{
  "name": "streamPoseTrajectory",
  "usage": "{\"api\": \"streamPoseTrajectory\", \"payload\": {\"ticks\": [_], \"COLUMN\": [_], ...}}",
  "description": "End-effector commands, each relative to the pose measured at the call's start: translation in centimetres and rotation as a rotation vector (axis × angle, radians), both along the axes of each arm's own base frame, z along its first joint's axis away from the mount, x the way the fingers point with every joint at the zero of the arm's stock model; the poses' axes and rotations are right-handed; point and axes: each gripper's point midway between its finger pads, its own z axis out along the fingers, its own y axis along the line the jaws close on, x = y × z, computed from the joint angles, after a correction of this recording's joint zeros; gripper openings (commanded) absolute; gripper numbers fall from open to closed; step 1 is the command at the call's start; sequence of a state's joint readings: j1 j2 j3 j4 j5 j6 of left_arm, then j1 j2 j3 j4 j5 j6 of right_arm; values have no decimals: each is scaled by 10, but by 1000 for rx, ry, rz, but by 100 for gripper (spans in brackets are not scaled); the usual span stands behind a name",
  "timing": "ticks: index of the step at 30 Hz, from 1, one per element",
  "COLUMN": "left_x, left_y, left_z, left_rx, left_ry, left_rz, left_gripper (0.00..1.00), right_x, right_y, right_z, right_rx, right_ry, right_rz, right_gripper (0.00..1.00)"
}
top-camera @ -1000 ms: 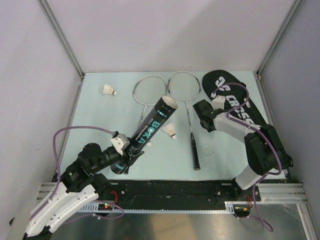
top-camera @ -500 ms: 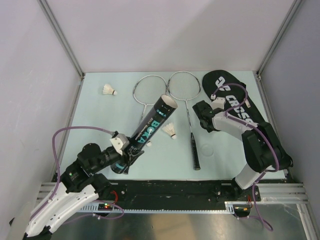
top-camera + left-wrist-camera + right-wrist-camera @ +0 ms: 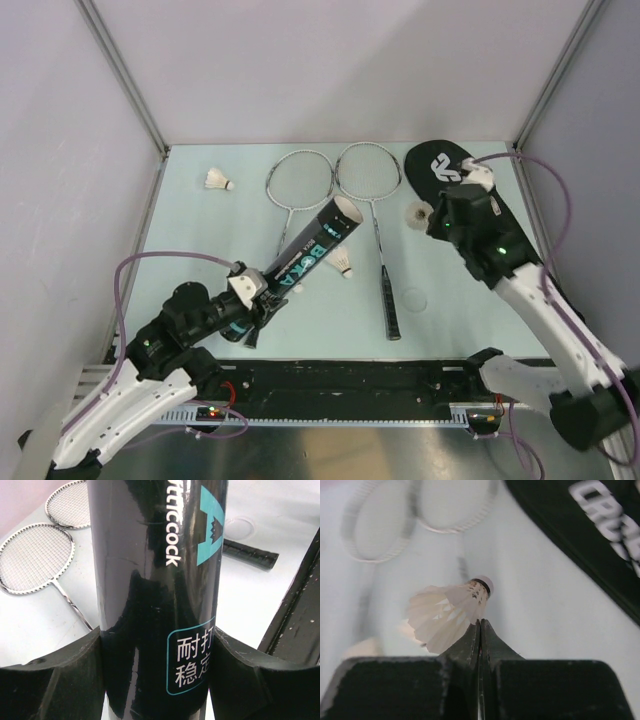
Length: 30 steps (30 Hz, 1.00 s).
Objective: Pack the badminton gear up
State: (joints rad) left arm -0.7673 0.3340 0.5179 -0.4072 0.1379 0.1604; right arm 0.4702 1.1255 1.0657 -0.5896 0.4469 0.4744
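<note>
My left gripper (image 3: 255, 302) is shut on the lower end of the black tube (image 3: 300, 258), which tilts up with its open mouth toward the right. In the left wrist view the tube (image 3: 160, 580) fills the gap between both fingers (image 3: 55, 680). My right gripper (image 3: 481, 622) is shut on the feathers of a white shuttlecock (image 3: 452, 610), held above the table beside the black racket bag (image 3: 442, 166). Two silver rackets (image 3: 298, 182) (image 3: 368, 170) lie side by side mid-table. Another shuttlecock (image 3: 345, 263) lies by the tube's mouth, and a third (image 3: 218, 180) at the far left.
A round clear lid (image 3: 415, 298) lies flat to the right of a racket's black handle (image 3: 391, 300). The bag (image 3: 585, 535) runs along the right side under my right arm. Grey walls close in the table on three sides.
My right gripper closed on the shuttlecock and rose with it. The tube in my left gripper tipped slightly lower toward the right.
</note>
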Motion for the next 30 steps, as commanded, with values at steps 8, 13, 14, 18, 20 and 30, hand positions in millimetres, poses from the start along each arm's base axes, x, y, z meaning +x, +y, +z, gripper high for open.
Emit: {"api": "streamPoseTrajectory", "payload": {"ticks": [8, 13, 14, 18, 20, 30], "left_x": [7, 2, 1, -2, -3, 1], "left_y": [11, 16, 17, 17, 16, 4], "left_z": [37, 38, 38, 39, 41, 43], "left_rx": [119, 174, 183, 211, 224, 267], "left_ry": [-257, -327, -346, -410, -432, -447], "left_rz": [-42, -77, -79, -117, -137, -198], "left_gripper": [34, 35, 35, 36, 36, 35], "right_x": [-96, -137, -144, -164, -171, -184], "right_y": [74, 91, 93, 99, 102, 130], "right_z": [180, 197, 198, 197, 194, 168], "right_rx": [665, 812, 826, 866, 880, 890], "right_ry": [-339, -255, -240, -168, -133, 13], "right_rz": [709, 910, 942, 1040, 1070, 1131], "right_gripper": [0, 0, 0, 0, 0, 0]}}
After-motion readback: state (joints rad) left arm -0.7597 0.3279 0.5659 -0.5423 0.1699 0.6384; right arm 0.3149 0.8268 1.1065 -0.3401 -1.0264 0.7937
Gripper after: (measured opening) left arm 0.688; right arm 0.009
